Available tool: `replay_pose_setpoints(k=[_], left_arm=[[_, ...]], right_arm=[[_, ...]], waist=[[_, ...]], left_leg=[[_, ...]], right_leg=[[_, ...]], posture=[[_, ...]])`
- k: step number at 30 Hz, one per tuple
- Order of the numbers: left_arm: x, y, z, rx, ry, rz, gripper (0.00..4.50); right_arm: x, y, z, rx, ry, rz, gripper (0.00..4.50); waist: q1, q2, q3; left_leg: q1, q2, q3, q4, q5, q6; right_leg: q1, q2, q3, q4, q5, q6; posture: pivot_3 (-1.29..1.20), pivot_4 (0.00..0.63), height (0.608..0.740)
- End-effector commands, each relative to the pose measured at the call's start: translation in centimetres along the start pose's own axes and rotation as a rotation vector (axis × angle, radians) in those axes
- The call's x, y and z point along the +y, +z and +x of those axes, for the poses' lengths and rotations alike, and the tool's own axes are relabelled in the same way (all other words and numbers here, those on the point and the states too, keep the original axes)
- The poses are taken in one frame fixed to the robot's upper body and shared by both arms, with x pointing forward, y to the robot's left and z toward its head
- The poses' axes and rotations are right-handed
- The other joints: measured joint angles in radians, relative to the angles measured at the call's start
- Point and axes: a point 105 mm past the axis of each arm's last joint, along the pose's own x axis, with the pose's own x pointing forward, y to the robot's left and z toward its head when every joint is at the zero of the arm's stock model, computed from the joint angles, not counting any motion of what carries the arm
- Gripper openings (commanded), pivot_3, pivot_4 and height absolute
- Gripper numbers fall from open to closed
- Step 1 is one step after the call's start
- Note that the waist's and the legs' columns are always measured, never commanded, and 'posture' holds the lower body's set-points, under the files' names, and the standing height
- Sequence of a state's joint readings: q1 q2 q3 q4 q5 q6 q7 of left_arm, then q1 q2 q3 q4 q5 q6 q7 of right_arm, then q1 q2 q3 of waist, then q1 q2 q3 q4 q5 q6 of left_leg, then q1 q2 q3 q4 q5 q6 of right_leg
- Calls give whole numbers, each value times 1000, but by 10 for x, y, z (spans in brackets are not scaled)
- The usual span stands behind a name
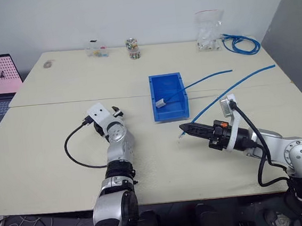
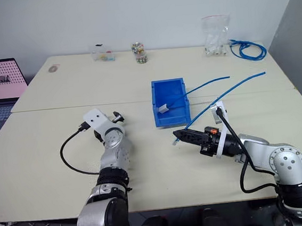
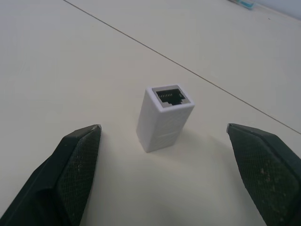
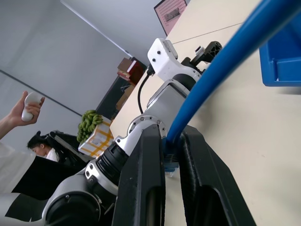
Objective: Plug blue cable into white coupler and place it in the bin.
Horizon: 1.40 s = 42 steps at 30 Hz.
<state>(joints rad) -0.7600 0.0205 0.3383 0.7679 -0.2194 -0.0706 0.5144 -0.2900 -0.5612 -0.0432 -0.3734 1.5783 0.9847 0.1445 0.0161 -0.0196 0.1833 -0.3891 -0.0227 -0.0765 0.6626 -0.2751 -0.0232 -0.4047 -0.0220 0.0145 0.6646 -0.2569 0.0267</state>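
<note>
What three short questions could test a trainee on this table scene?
1. True or false: the right gripper is shut on the thin bright-blue cable.
2. How is the small white boxy plastic coupler placed? A: upright on the table, socket up. B: lying on its side. C: clamped between fingers.
3. Fill in: the left gripper is ____.
Key: 1 true; 2 A; 3 open.

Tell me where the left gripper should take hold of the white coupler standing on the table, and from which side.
Grip the white coupler across its two flat side walls, low on the body. It stands on end on the table, dark socket facing up and clear. The left gripper is open with a finger on either side, so it should probably advance level along its present line and close, leaving the socket free for the blue cable in the right gripper.
</note>
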Motion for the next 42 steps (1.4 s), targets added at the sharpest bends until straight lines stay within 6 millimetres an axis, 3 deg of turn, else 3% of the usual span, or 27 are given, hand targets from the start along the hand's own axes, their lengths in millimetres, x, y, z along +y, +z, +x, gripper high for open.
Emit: replay_pose_setpoints(k=[1, 18, 24, 27, 29, 32, 36, 39, 42], left_arm=[[18, -11, 9, 61, 73, -42, 4314], [5, -14, 11, 86, 34, -46, 846], [8, 8, 14, 20, -50, 13, 812], [5, 31, -2, -60, -326, 205, 812], [1, 33, -30, -47, -609, 386, 812], [11, 14, -88, 93, -1040, 630, 812], [23, -17, -153, 291, -1541, 756, 812], [13, -36, -175, 330, -1815, 774, 812], [-8, -50, -176, 297, -1966, 774, 812]], right_arm=[[14, 6, -3, -45, 31, -18, 141], [12, 4, -4, -62, 8, -5, 141], [12, 5, -2, -71, 4, -9, 141], [13, 6, -3, -78, -4, -23, 141], [15, 9, -4, -76, -1, -42, 141], [19, 12, -4, -42, 9, -113, 141], [12, 9, 3, 79, -23, -314, 141], [3, 13, 14, 110, -37, -440, 141], [-3, 10, 24, 164, -24, -571, 141]], waist=[[-6, 0, 0], [-2, 1, 0], [0, 1, 0], [-12, 0, 0], [-24, 0, 0], [-51, 1, 0], [-41, 5, 1], [-29, 5, 1], [-20, 5, 2]], left_leg=[[0, 0, 0, 0, 0, 0], [0, -2, 0, 0, 0, 1], [0, -2, 0, 0, 1, 1], [-1, -2, 0, 0, 0, 0], [-1, -1, 0, 0, 1, 0], [-1, 1, 1, -2, 1, -1], [-1, 2, -1, -3, 0, 0], [-1, 1, -2, -2, 1, 1], [-2, 0, -1, -1, 2, 2]], right_leg=[[0, 0, 0, 0, 0, 0], [0, 1, -1, 0, 1, 1], [0, 1, 0, 0, 1, 1], [0, 1, 0, 0, 4, -3], [-1, 1, 1, 0, 4, -3], [-3, 0, 3, 0, 3, -5], [-2, -1, 3, -1, 1, -8], [-1, 0, 0, -2, 0, -5], [-1, 1, 0, -2, 0, -4]], posture=[[0, 150, 740], [0, 150, 740], [0, 150, 740], [0, 150, 740], [0, 150, 740], [0, 150, 740], [0, 150, 740], [0, 150, 740], [0, 150, 740]])
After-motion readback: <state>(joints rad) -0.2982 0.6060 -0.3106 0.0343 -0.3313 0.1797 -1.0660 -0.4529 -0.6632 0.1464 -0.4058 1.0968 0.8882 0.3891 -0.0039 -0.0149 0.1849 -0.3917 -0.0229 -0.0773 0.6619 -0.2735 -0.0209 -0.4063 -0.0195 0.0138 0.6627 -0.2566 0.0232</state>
